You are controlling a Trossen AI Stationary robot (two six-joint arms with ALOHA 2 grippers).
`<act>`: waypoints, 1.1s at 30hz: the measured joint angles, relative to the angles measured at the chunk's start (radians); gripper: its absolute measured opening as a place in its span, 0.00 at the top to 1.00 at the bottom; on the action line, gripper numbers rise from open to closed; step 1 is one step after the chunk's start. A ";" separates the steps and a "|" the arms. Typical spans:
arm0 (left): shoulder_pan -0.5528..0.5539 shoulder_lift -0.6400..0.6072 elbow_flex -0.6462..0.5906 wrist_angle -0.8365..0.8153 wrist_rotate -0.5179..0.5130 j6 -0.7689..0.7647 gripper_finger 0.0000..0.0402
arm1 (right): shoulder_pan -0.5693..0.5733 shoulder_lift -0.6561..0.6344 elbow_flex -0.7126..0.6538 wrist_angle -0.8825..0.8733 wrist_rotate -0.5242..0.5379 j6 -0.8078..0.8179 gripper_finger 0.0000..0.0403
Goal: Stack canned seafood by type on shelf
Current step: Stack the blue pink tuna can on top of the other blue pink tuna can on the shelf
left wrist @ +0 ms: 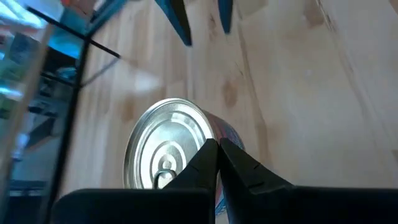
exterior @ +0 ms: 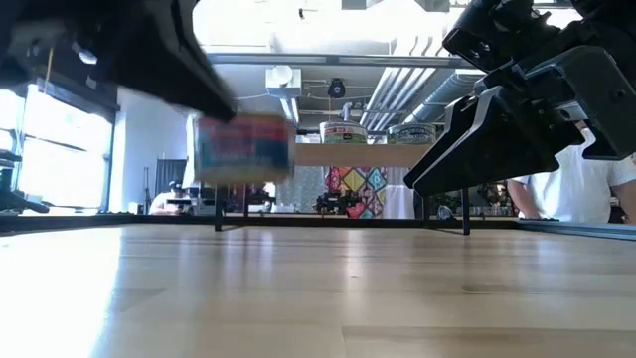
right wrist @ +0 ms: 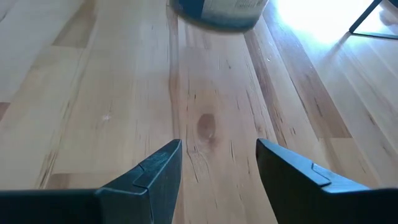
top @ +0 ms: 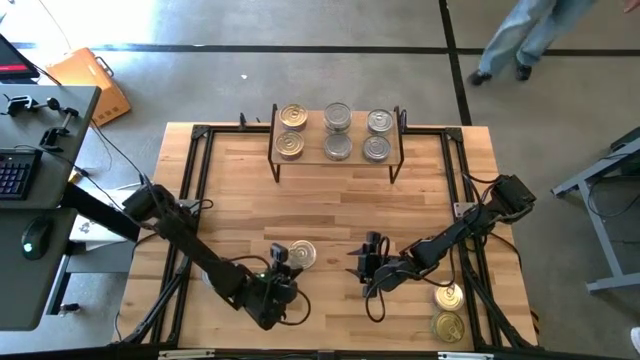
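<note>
Shut left hand (left wrist: 216, 149) above tin (left wrist: 166, 149), open tabletop (left wrist: 298, 81) ahead

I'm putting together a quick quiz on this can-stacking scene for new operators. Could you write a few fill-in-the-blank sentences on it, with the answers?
1. The shelf holds ___ cans on its wooden top.
2. The right pincer hovers over bare wood with its fingers ___.
3. The left pincer has its fingers ___, tips over a silver-lidded can.
4. Near the right arm, ___ gold-lidded cans lie at the table edge.

Answers: six; open; shut; two
</note>
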 joint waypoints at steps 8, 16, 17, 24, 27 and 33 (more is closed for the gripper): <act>0.011 -0.004 0.171 -0.247 -0.104 0.017 1.00 | 0.000 0.000 0.000 -0.001 0.000 0.000 0.51; 0.106 -0.105 0.237 -0.438 -0.143 0.018 1.00 | 0.000 0.000 0.000 -0.005 0.000 0.000 0.51; 0.123 -0.133 0.232 -0.450 -0.146 0.020 1.00 | 0.000 0.000 0.000 -0.005 0.000 0.000 0.51; 0.289 -0.310 0.207 -0.450 -0.144 0.228 1.00 | 0.000 0.000 0.000 -0.005 0.009 -0.011 0.51; 0.409 -0.357 0.207 -0.401 -0.091 0.379 1.00 | 0.000 0.000 0.000 -0.005 0.029 -0.016 0.51; 0.692 -0.385 0.207 -0.227 0.083 0.687 1.00 | 0.000 0.000 0.000 -0.005 0.033 -0.016 0.51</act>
